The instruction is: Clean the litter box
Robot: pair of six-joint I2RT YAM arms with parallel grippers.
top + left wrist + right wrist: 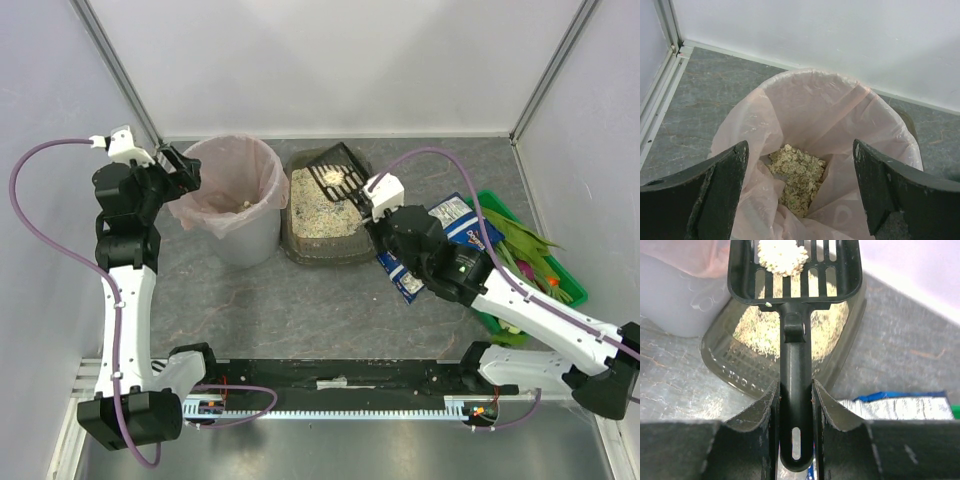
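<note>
Right wrist view alone shows the right gripper (794, 388) pinching the scoop handle (793, 351).

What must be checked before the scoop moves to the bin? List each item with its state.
1. Right tool shut on scoop handle: ok.
2. Clump resting on the scoop: ok.
3. Scoop over the litter box, so loose granules drop back in: ok.
4. Bin mouth open, liner in place: ok.
5. Left tool clear of the bin mouth: cannot tell; it hangs open at the rim.
</note>
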